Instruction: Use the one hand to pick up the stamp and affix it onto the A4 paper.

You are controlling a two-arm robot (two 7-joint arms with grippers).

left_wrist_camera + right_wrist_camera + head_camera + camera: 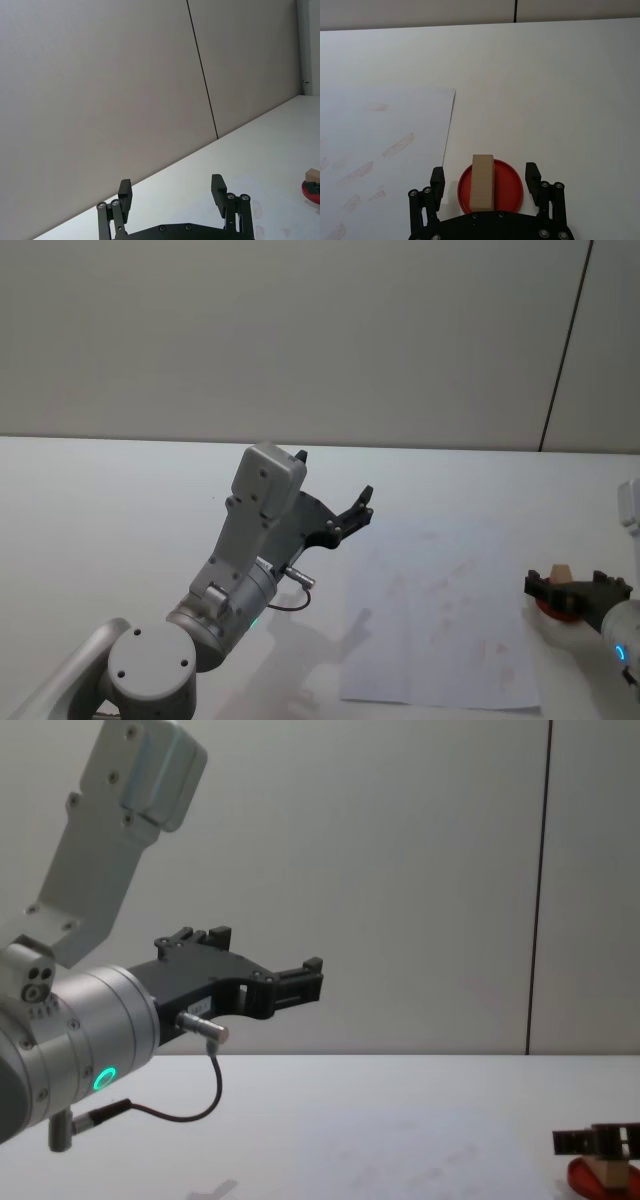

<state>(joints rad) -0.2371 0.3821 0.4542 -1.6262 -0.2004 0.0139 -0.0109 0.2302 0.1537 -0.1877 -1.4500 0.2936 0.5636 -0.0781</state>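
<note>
The stamp (482, 181), a pale wooden block, stands upright on a flat red round pad (510, 187). My right gripper (485, 178) is open, with one finger on each side of the stamp and a gap to each. In the head view the right gripper (570, 590) sits at the far right around the stamp (560, 573), just off the right edge of the A4 paper (440, 620). The paper (380, 145) lies flat and bears faint red marks. My left gripper (335, 480) is raised above the table left of the paper, open and empty.
The big silver left arm (240, 570) with a dangling black cable (190, 1110) rises over the near left of the white table (120, 500). A grey wall stands behind the table's far edge. The red pad (311, 191) lies at the left wrist view's edge.
</note>
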